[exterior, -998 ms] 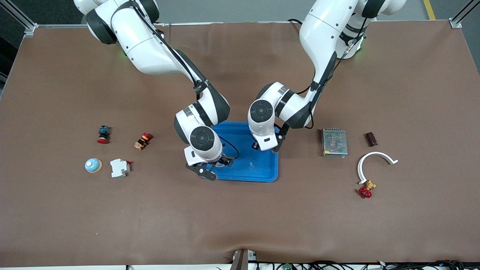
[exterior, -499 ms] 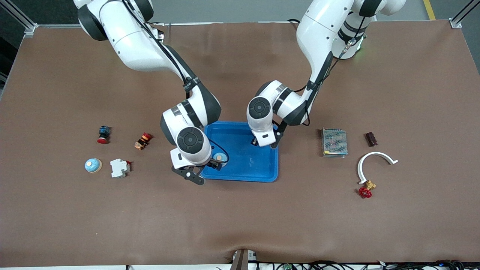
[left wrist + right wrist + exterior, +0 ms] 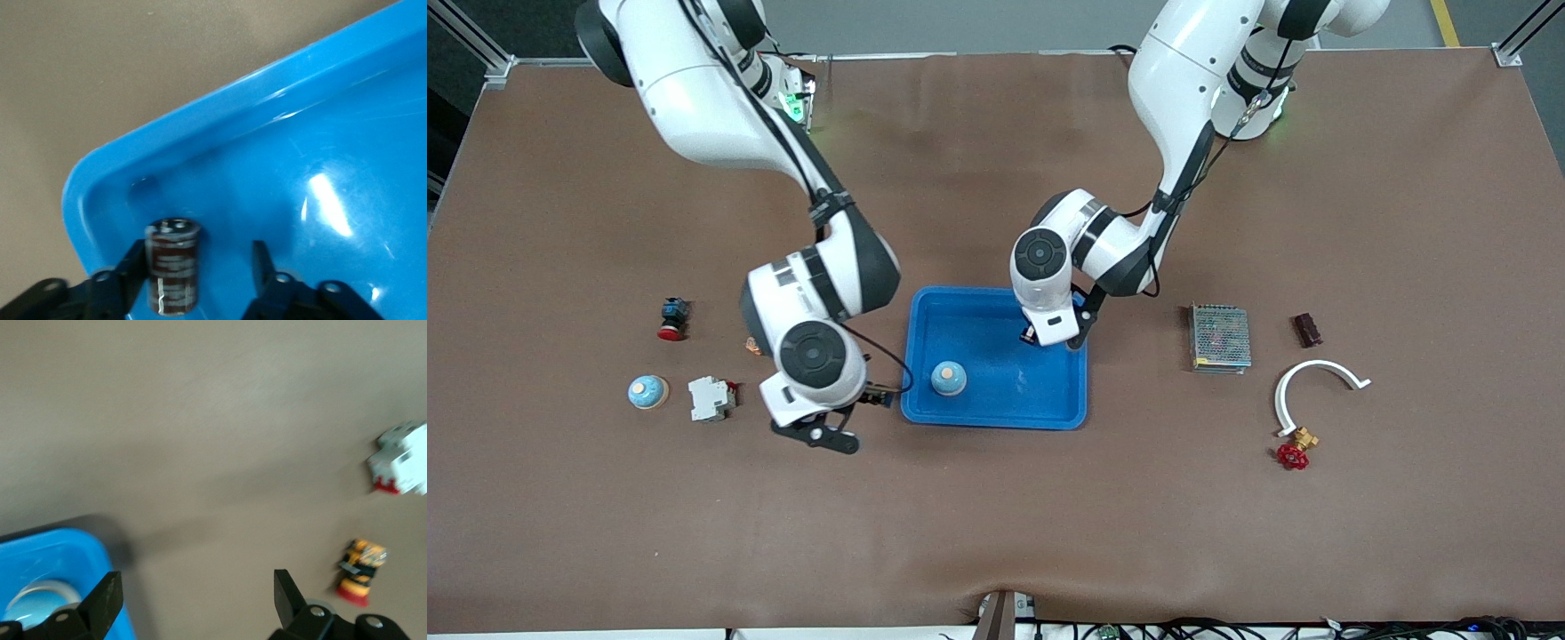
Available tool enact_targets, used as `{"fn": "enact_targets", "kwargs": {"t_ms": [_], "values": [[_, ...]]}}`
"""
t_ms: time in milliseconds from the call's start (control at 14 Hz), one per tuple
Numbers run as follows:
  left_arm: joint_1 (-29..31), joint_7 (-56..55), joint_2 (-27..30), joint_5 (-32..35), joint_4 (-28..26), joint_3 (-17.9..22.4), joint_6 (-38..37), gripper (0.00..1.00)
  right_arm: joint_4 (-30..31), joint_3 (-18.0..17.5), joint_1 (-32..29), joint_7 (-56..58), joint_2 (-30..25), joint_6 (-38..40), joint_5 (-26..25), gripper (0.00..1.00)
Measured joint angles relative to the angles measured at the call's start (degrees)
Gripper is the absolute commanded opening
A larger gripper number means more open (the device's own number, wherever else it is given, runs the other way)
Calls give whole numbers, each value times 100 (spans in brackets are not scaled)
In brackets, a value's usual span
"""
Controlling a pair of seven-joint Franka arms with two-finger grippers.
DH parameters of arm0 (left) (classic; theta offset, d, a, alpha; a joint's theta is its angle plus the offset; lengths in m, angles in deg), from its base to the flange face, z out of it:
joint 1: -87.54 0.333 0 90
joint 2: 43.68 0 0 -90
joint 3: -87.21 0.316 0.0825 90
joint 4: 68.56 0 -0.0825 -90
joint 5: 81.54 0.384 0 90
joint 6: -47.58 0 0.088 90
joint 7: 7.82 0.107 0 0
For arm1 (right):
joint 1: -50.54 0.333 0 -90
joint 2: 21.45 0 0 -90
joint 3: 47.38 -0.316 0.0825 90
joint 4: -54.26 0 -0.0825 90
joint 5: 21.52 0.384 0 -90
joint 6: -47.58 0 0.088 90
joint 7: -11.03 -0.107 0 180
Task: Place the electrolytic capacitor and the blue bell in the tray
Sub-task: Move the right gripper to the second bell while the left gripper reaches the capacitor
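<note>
Watching left gripper (image 3: 199,255), spread, over tray (image 3: 267,73) 1 o'clock corner: electrolytic capacitor (image 3: 173,273) touches one finger, may tip or drag on lift. Blue bell (image 3: 949,378) sits in tray. Right gripper (image 3: 193,587) spread, empty, over surface at tray's 9 o'clock.

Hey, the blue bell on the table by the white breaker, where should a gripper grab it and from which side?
Probably come straight down and pinch the dome's sides: the blue bell sits upright, low and round. Stay off the side facing the white breaker. The open right gripper, over table beside the tray, is closer than the left gripper, over the tray.
</note>
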Motion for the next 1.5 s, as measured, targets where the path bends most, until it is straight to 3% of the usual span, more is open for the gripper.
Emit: {"fn": "enact_targets", "kwargs": {"t_ms": [214,499,641,855,1140,1496], "values": [[14,0,265,0,68,28,-258,100,3,11,-402,276,-97,21,-7,100],[252,459,1092,0,189,127,-1223,100,201,16,-854,1218,-472,9,-12,100],[644,1360,1522,1,205,161,-1828,100,510,16,-1057,1626,-742,-171,-12,100],[1566,3133,1984,16,199,188,-2436,100,1544,16,-1297,1986,-1179,-1212,-12,100],[2857,5468,2346,66,183,196,-2837,100,2724,22,-1488,2428,-1593,-2145,-21,100],[4151,8074,2556,258,-72,191,-2948,100,3481,30,-2057,3382,-1865,-2810,-24,100]]}}
